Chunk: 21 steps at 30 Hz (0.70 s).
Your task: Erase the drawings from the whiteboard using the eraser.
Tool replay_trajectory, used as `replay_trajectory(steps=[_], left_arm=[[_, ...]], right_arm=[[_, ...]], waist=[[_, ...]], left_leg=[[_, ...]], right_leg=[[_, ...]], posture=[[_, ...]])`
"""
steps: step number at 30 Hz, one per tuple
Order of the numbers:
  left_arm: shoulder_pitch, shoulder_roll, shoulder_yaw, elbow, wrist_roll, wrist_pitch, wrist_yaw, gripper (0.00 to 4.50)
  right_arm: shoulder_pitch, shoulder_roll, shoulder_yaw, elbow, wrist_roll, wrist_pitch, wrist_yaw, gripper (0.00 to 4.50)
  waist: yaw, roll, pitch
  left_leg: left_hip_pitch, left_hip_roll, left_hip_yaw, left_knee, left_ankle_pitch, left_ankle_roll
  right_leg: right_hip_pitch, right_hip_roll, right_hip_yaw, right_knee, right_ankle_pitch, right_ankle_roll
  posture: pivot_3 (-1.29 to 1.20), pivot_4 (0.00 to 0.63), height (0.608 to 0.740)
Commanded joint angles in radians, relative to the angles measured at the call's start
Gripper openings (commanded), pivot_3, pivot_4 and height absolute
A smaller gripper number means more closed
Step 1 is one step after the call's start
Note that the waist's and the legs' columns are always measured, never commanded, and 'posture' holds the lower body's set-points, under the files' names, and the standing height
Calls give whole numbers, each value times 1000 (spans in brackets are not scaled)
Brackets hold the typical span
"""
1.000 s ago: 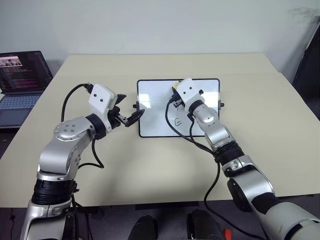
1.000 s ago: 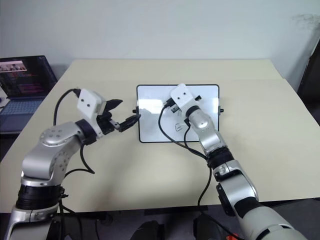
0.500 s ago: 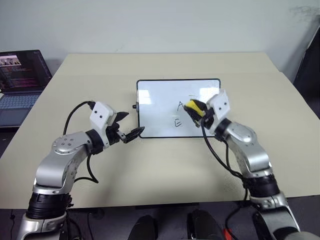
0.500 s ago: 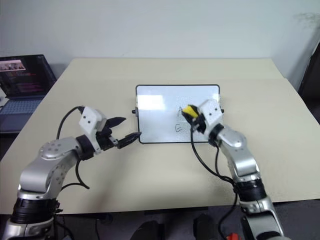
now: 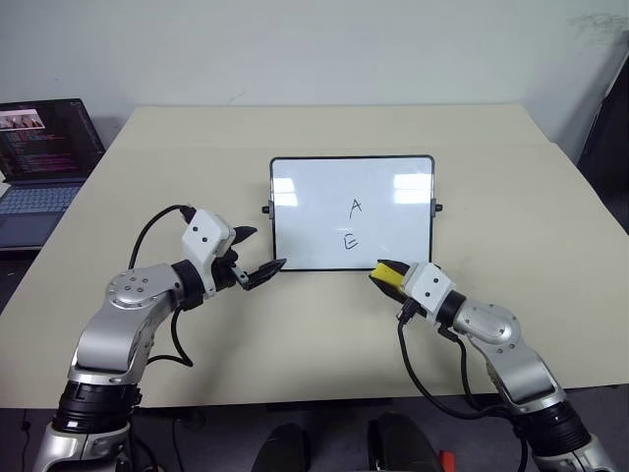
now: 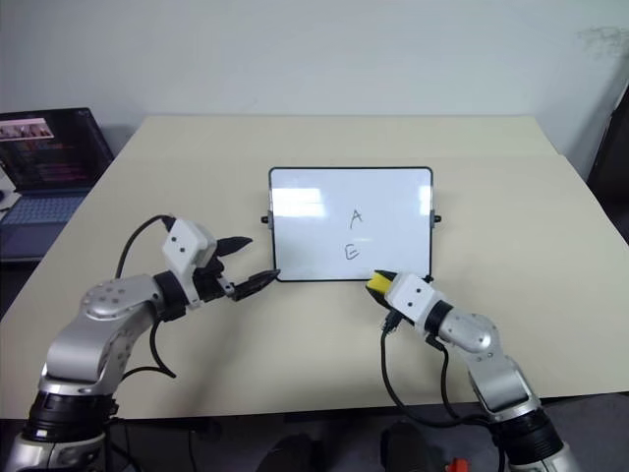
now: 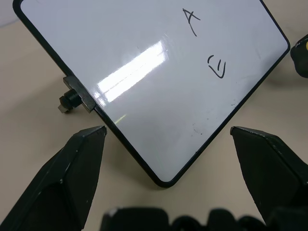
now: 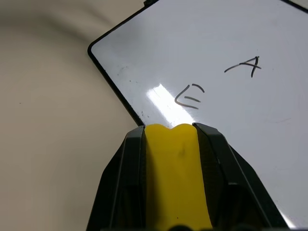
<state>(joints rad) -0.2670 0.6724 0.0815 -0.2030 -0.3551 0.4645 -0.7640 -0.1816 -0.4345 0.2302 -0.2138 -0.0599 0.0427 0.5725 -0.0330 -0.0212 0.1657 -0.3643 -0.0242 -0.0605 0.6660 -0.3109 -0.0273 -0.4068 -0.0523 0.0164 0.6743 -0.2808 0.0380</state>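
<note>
Eraser [image 5: 386, 274] clamped in right pincer [image 5: 391, 278] has swept back off whiteboard [image 5: 314, 197] toward 6 o'clock; "A" [image 5: 355, 206] and "E" [image 5: 349, 241] remain, left pincer [image 5: 257, 258] wide.

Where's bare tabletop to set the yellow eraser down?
Bare beige table lies right of the black-framed whiteboard, and beyond its far edge. The near edge is crowded: the right gripper holding the yellow eraser and the open left gripper.
</note>
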Motion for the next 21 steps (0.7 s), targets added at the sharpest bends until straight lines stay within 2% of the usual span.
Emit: replay_trajectory(steps=[1, 7, 11, 21], left_arm=[[-11, -2, 0, -9, 5, -27, -8, 4500], [-26, -7, -22, -12, 5, -21, -24, 4500], [-41, 6, -31, -12, 5, -16, -39, 4500], [-41, 33, -21, -21, 2, -6, -62, 4500]], right_arm=[[-29, 52, -5, -28, 0, -69, -46, 1122], [-192, 165, -37, 118, -15, -145, -151, 1122], [-356, 194, -40, 328, -66, -241, -222, 1122], [-594, 243, -50, 836, -100, -464, -344, 1122]], waist=[[0, 0, 0], [1, 0, 0], [0, 0, 0], [-6, 0, 0]], left_leg=[[0, 0, 0, 0, 0, 0], [1, 0, 1, 1, 2, -3], [1, 0, 1, 1, 2, -3], [0, 0, 3, 0, 2, -3]], right_leg=[[0, 0, 0, 0, 0, 0], [0, 0, 0, 1, 0, 0], [0, 0, 0, 1, 0, 0], [-1, 0, 0, 0, 0, 0]], posture=[[0, 150, 740], [0, 150, 740], [0, 150, 740], [0, 150, 740]])
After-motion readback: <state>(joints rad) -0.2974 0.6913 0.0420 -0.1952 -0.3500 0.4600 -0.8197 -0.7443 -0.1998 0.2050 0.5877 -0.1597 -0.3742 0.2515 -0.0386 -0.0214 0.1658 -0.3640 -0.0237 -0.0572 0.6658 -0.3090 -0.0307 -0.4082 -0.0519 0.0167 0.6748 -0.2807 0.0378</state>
